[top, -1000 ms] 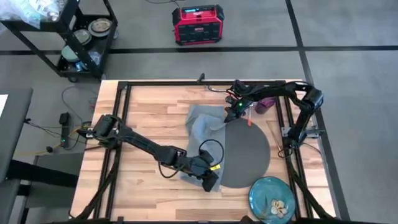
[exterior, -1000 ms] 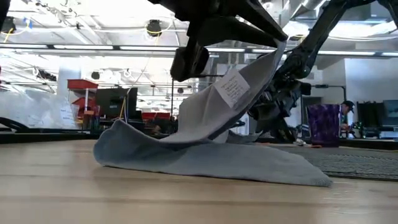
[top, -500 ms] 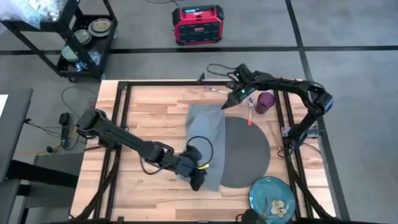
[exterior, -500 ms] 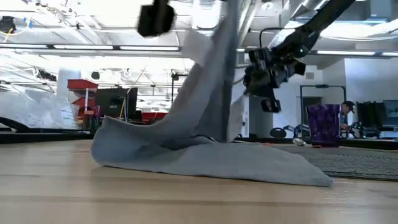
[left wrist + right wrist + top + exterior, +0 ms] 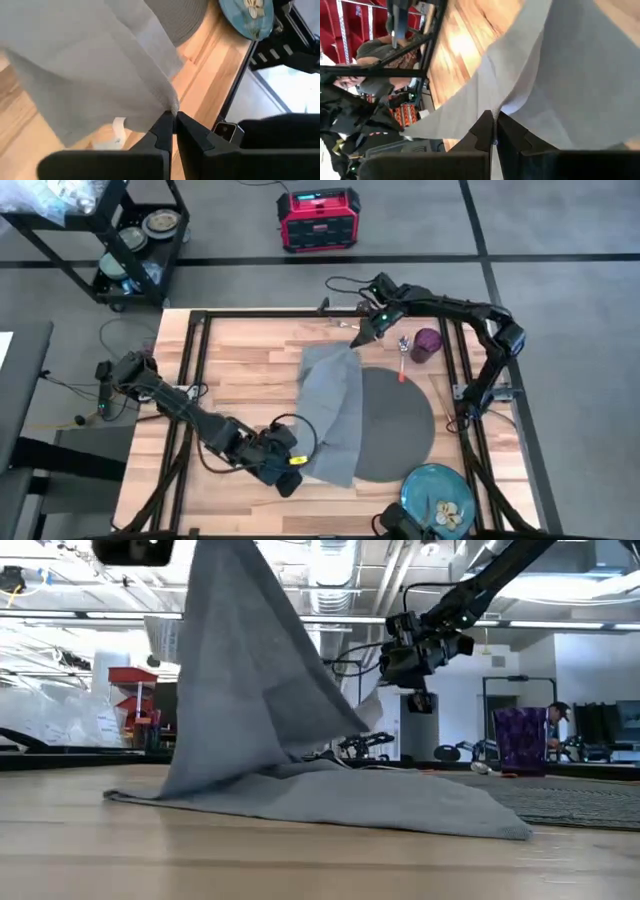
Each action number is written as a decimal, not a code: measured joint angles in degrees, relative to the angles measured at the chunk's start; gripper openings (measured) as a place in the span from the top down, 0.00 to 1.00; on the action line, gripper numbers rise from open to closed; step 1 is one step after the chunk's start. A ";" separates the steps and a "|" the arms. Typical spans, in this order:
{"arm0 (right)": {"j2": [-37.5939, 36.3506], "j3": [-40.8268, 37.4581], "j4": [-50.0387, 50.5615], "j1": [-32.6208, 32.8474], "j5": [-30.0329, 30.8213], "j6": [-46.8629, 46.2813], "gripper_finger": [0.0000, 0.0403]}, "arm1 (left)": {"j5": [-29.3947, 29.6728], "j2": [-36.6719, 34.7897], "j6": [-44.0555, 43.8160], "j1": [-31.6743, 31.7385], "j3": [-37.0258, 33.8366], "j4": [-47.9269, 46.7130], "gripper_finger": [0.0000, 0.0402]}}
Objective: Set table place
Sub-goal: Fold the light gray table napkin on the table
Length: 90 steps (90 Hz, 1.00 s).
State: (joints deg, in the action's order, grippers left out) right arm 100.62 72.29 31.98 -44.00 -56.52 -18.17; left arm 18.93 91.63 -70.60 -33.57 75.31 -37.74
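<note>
The grey cloth napkin (image 5: 330,410) lies along the table (image 5: 240,370), its right side over the round dark mat (image 5: 400,425). My left gripper (image 5: 290,480) is near the table's front edge, shut on the napkin's near corner, which is raised high. My right gripper (image 5: 360,335) is at the far edge, shut on the napkin's far corner. The blue-green plate (image 5: 438,500) sits at the near right. The purple cup (image 5: 428,343) and the orange-handled cutlery (image 5: 402,360) lie at the far right. My left gripper pinches the napkin's near corner (image 5: 171,106) between its two fingers. The corner is lifted high and the cloth hangs down from it in a slope (image 5: 240,690); its lower part rests on the table. My right gripper pinches the napkin's far corner (image 5: 492,111) between its two fingers, above the table. The cloth runs away from the fingers toward the table.
A black wheeled cart (image 5: 120,240) and a red box (image 5: 318,218) stand on the floor beyond the table. Black frame rails (image 5: 195,380) run along the table's sides. Bare wood lies left of the napkin.
My left gripper has gone toward the table's left and near edge and up, drawing the napkin's near corner high. My right gripper has gone toward the far edge with the far corner. The folded-over napkin has opened out lengthwise.
</note>
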 joint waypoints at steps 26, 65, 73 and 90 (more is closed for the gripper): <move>-0.02 7.15 1.59 -0.03 -0.83 -1.40 1.00 | 9.41 -3.00 -5.24 -2.99 0.07 -5.50 1.00; -0.02 21.99 4.03 -0.03 -5.08 -2.80 1.00 | 22.31 -14.21 -2.94 -2.16 0.06 -16.35 1.00; -0.02 24.71 4.54 -0.03 -5.13 -3.07 1.00 | 24.27 -17.07 0.23 -1.07 0.72 -18.28 1.00; -0.13 29.42 6.15 -0.87 -5.15 -3.04 1.00 | 25.67 -18.86 4.57 0.29 9.21 -28.89 1.00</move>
State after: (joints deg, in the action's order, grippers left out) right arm 100.49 101.71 38.13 -44.87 -61.67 -21.21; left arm 44.59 72.77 -66.03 -33.28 84.51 -66.63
